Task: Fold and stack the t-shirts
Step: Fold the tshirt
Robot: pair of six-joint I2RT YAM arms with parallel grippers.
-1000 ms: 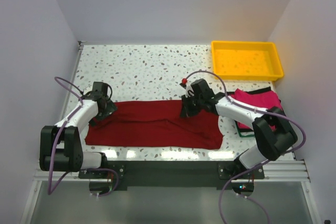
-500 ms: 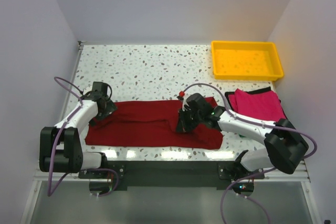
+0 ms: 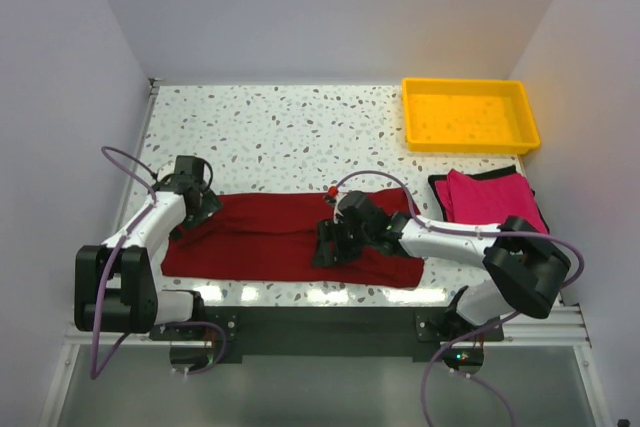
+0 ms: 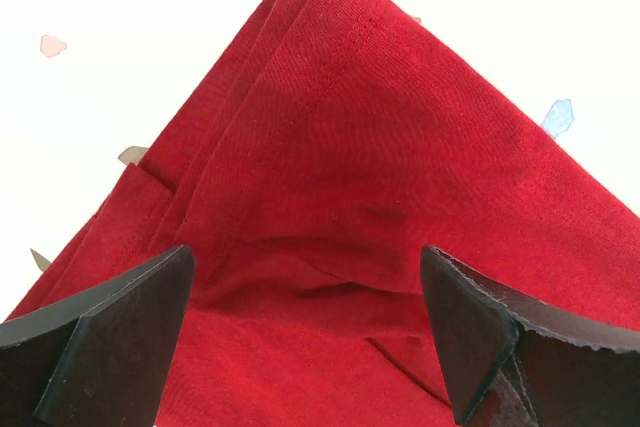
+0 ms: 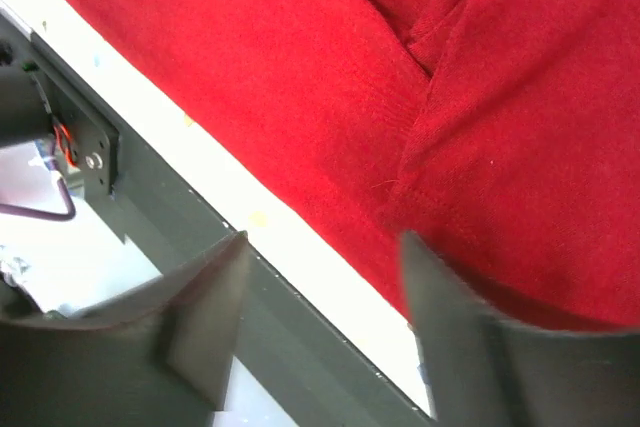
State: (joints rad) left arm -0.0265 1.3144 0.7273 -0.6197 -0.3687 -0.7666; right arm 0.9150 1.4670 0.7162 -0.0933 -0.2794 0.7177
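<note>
The maroon t-shirt lies spread in a long band near the table's front edge, wrinkled and partly doubled over in the middle. My left gripper hovers open over its left end; in the left wrist view the gripper has red cloth below its wide-apart fingers, which hold nothing. My right gripper is low over the shirt's middle. In the right wrist view the gripper stands open above the shirt's near hem. A folded pink t-shirt rests on a black one at the right.
A yellow tray sits at the back right corner. The dark rail of the table's front edge runs just beyond the shirt's hem. White walls close in the left, back and right sides.
My right gripper has travelled left and toward the front edge across the maroon shirt, then gone from shut to open and let go of the cloth. The left arm has stayed put.
</note>
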